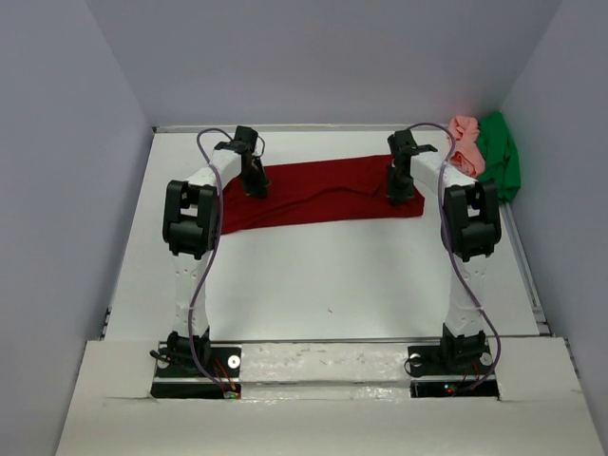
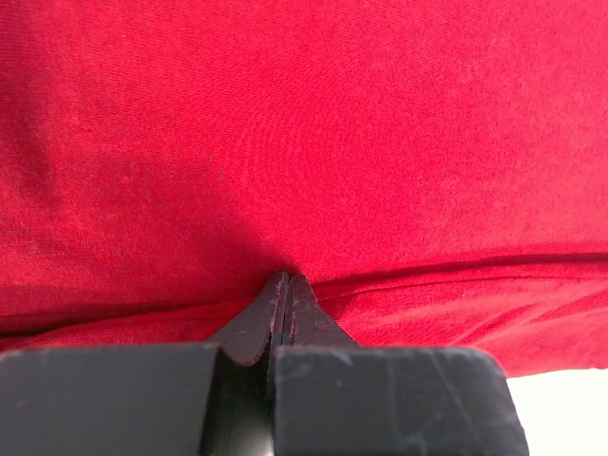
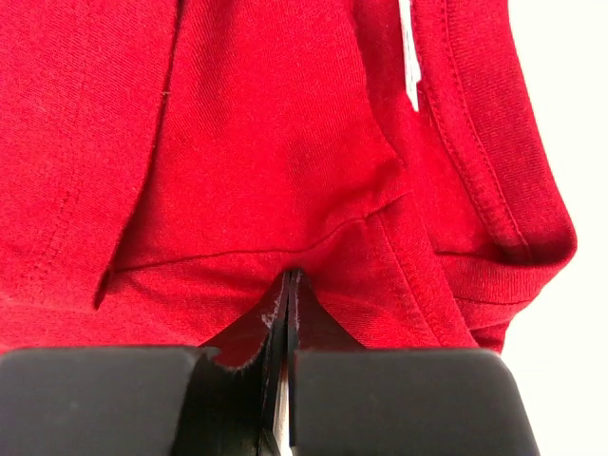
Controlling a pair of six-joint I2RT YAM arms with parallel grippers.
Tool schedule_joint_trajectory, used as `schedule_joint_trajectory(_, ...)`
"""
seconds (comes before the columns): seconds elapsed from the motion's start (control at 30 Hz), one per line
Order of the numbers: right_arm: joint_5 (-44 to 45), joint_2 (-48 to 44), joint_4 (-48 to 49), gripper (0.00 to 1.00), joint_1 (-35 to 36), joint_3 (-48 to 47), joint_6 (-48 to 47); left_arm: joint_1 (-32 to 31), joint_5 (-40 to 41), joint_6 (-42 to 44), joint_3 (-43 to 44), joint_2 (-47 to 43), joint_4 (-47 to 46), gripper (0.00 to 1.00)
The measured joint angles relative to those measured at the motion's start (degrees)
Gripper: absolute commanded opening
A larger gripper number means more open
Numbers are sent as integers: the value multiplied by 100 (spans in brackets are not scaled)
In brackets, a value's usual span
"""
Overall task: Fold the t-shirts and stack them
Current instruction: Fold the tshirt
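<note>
dark red cloth is the only piece being worked: the dark red t-shirt (image 1: 323, 190) lies across the far half of the table (image 1: 332, 285) as a long, fairly flat band running left to right. it looks doubled over lengthwise, so by my reading a first fold is in hand or only just made, and the shirt is far from a compact packet. the pale pink t-shirt (image 1: 465, 142) and the bright green t-shirt (image 1: 499, 157) sit bunched together in the far right corner, unfolded. no stack exists anywhere, so most of the job is left. the left gripper (image 1: 255, 185) stands on the band's left end and the right gripper (image 1: 400, 190) on its right end. in the left wrist view the left gripper's jaws are pressed together, with a crease of the red cloth drawn right into the tips. the right wrist view shows much the same, jaws closed where a fold meets them, just beside a ribbed hem. each looks to be pinching a thin layer of the shirt, low against the table.
</note>
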State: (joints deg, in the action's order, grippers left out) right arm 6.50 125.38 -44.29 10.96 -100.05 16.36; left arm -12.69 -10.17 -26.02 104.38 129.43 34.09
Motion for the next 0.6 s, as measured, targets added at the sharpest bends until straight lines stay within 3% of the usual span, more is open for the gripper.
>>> schedule_joint_trajectory(0.27, 90, -485, 133, 0, 120, 802, 267, 11, -24, -142, -146, -39, -63, 0)
schedule_joint_trajectory(0.6, 192, -1191, 149, 0, 151, 1818, 531, 31, -212, -382, -1650, -914, -625, 0)
